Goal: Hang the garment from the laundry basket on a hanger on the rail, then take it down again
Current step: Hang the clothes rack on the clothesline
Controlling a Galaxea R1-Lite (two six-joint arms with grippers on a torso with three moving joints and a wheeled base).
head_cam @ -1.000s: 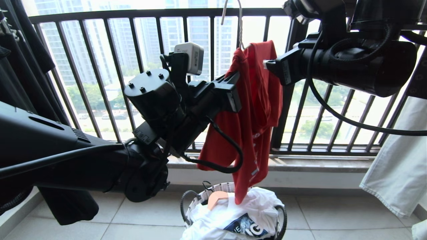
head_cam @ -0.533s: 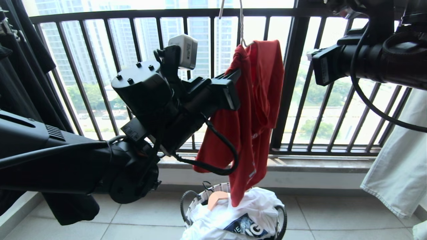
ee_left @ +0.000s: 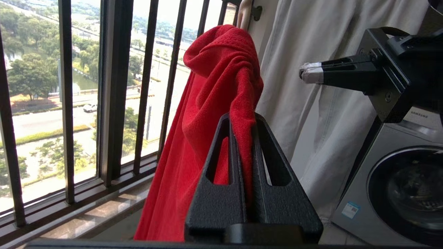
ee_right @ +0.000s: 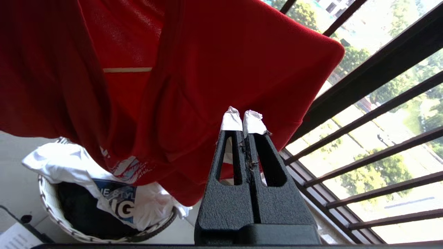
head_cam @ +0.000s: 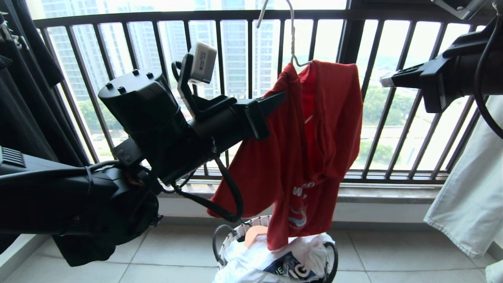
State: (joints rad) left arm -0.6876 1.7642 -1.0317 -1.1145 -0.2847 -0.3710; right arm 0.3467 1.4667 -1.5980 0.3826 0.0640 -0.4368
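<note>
Evidently soft and limp, the bright red short-sleeved T-shirt (head_cam: 310,149) drapes from the thin white wire hanger (head_cam: 292,37), its shoulder fold clamped in the left tool (ee_left: 242,138), while the right tool (ee_right: 244,121) stays away, together and empty.

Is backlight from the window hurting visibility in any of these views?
Head view: bright sky behind the railing washes out the top, leaving the left end effector nearly a silhouette. Left wrist view: red shirt well lit. Right wrist view: shirt shaded on its near side, basket readable.
</note>
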